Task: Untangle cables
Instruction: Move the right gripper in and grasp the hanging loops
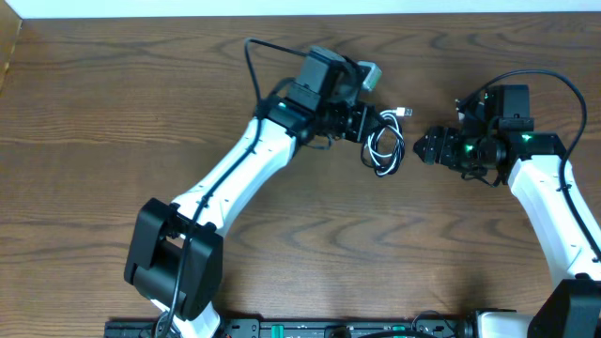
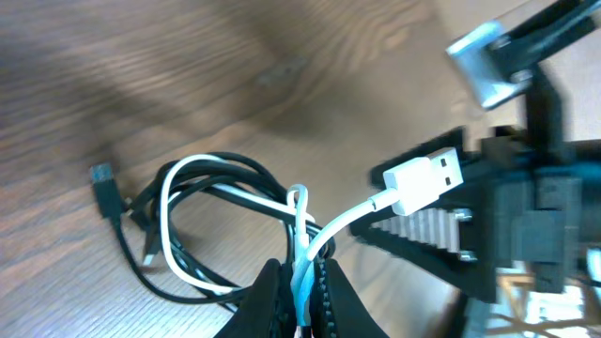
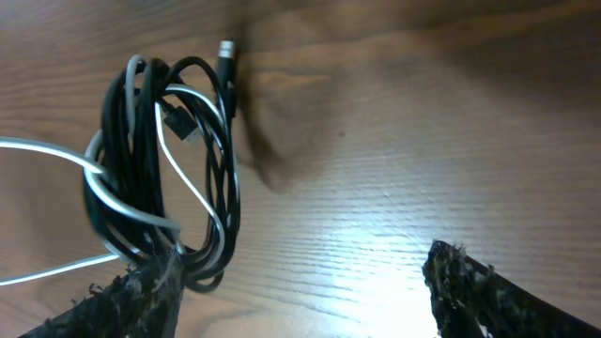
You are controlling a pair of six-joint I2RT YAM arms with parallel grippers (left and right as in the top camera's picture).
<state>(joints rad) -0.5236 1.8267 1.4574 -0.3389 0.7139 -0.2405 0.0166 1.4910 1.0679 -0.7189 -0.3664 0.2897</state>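
White-shelled left arm (image 1: 230,169) and right arm (image 1: 554,211): black joint housings (image 1: 174,249), looped black wiring (image 1: 250,58), seemingly green status lights (image 1: 468,147).

Even overhead light; wrist views blurred (near parts worst), glare patch on the table (image 3: 376,253).

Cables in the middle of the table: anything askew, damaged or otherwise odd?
Only the tangle itself: the white cable threads through the coiled black cable, its white plug sticking out loose. The left gripper pinches the white cable; the right gripper is open beside the bundle. No damage shows.
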